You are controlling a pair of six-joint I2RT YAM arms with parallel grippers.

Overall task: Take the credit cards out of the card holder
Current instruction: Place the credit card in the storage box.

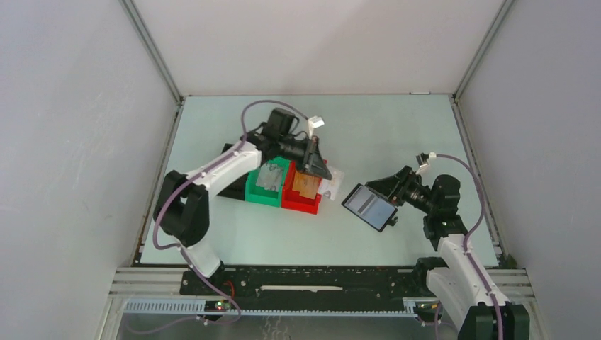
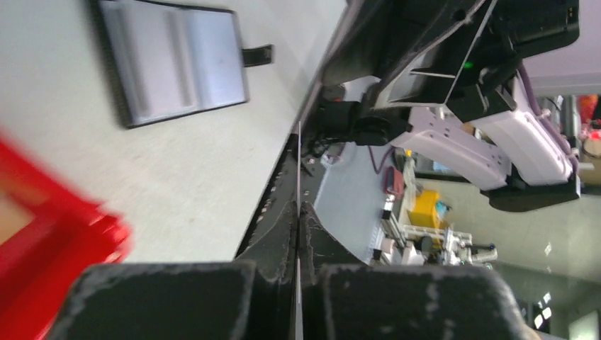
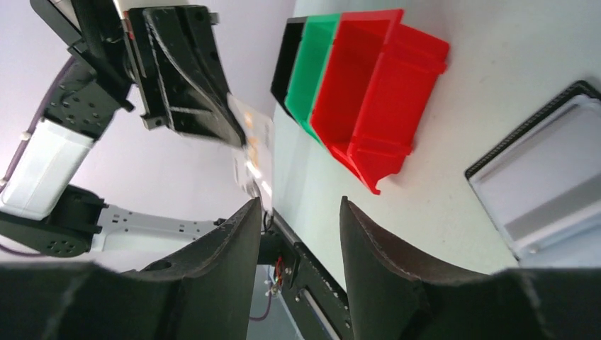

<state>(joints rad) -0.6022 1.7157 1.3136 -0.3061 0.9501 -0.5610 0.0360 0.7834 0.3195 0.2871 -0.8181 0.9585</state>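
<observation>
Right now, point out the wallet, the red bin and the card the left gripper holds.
wallet (image 1: 369,206): top view, on its middle fold.
red bin (image 1: 299,204): top view, on its near wall.
card (image 3: 259,150): right wrist view, on its pale face.

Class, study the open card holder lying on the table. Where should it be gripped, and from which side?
Probably the small tab jutting from one end: the card holder lies flat and open, too wide and low to straddle. Come in low from that end, the one nearest the right gripper, with fingers above and below the tab.
</observation>
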